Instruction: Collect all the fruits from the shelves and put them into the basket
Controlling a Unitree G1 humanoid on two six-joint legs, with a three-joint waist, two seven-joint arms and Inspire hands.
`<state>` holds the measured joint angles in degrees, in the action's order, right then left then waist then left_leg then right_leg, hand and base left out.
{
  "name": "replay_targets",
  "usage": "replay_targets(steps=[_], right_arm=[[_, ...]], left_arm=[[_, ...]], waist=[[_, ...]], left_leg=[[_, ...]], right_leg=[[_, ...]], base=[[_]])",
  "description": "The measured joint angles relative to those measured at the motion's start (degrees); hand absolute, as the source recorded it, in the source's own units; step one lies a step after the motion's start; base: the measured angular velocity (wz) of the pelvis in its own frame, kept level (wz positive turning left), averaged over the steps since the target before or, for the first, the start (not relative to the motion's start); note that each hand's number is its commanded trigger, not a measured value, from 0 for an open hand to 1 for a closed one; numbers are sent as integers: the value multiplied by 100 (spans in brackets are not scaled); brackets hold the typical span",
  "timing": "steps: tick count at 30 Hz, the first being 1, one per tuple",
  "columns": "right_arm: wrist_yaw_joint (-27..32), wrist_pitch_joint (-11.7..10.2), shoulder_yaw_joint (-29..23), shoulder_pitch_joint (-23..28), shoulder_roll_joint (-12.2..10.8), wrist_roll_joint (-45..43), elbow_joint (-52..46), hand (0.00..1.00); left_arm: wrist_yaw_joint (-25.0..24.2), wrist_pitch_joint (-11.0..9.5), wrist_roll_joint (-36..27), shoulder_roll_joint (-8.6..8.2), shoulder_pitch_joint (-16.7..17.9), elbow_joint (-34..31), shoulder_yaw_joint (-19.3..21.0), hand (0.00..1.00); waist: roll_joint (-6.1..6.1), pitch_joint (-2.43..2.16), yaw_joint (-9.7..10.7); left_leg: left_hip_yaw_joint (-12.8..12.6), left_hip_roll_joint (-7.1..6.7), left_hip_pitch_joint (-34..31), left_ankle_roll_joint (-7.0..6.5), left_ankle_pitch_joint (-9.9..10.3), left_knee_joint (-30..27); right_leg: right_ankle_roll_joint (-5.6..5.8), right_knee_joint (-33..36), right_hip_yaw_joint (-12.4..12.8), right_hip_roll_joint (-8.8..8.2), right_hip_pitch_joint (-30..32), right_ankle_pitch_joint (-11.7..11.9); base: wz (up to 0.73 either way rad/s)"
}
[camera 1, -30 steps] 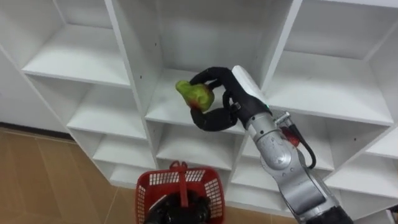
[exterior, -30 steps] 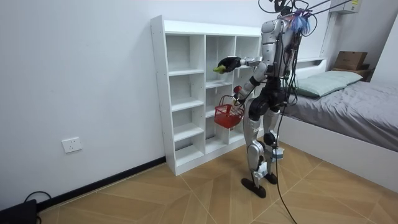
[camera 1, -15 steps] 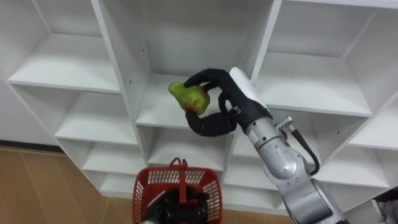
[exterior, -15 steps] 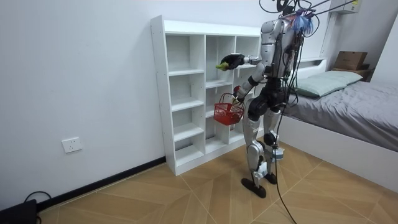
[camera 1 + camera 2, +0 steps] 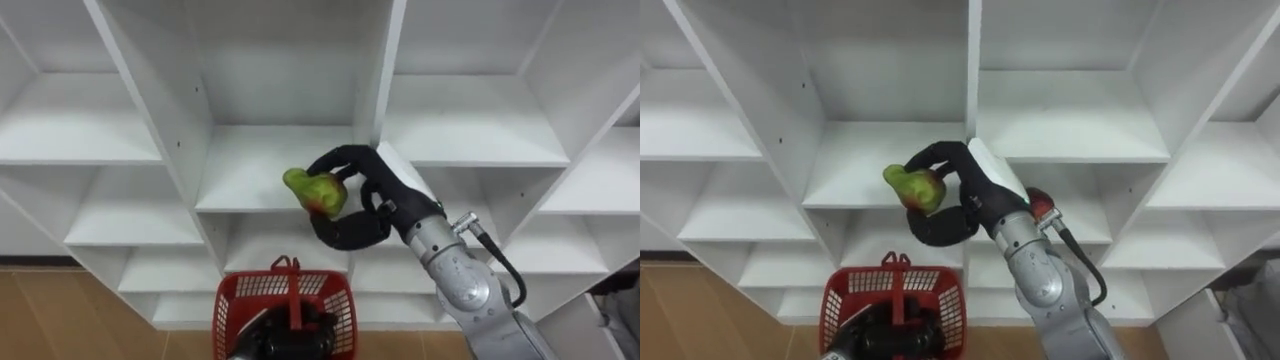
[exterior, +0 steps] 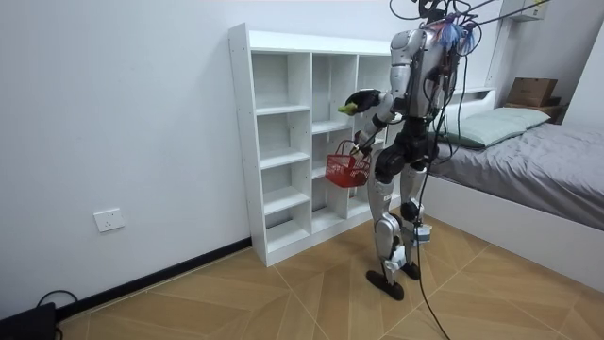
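My right hand (image 5: 360,195) (image 5: 955,190) is shut on a green fruit with a red patch (image 5: 315,190) (image 5: 912,187) (image 6: 346,107), held in the air in front of the white closet's middle shelf (image 5: 270,170). Below it hangs a red wire basket (image 5: 286,305) (image 5: 893,300) (image 6: 346,168). My left hand (image 5: 285,340) (image 5: 885,338) is shut on the basket's handle. The dark shape seen in the basket is that hand. In the room view I stand upright facing the closet (image 6: 283,142).
The closet's open cubbies around the hand show white shelves, bare but for a red fruit, with vertical dividers (image 5: 385,70) close to my right wrist. A bed (image 6: 528,179) stands behind me at the room view's right. The floor is wooden parquet (image 6: 283,293).
My right hand has drawn the fruit back out of the cubby toward my body and lower, nearer above the basket. The head camera has shifted, so the shelves sit differently.
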<state>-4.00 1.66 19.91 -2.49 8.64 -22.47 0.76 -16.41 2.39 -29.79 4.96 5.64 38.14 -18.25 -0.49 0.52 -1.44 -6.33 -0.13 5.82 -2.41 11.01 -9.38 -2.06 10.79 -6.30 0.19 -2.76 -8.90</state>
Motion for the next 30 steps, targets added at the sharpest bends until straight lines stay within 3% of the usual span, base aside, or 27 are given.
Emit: replay_targets(steps=[6,11,14,30], right_arm=[[-113,4,-44,401,87,-170,0,100],[-239,6,-96,676,125,-239,56,100],[-245,6,-94,800,141,-234,140,100],[-248,37,-75,993,136,-255,850,100]], left_arm=[[2,-6,1,78,-4,-167,9,100],[2,-34,11,134,-7,-149,3,100],[4,-35,5,127,-8,-162,1,100],[2,-36,-215,151,-57,-222,14,100]], waist=[[-24,-8,-10],[-104,39,-2],[-95,43,-13],[-13,-2,-64]], left_leg=[[-121,2,-9,0,0,0],[-157,7,-26,-1,1,6],[-154,25,-5,-2,36,23],[-245,36,-12,4,41,19]], right_leg=[[3,25,145,5,91,1],[4,91,164,4,173,0],[2,94,164,32,180,1],[-7,104,238,51,177,7]], base=[[-13],[-6],[0],[-2]])
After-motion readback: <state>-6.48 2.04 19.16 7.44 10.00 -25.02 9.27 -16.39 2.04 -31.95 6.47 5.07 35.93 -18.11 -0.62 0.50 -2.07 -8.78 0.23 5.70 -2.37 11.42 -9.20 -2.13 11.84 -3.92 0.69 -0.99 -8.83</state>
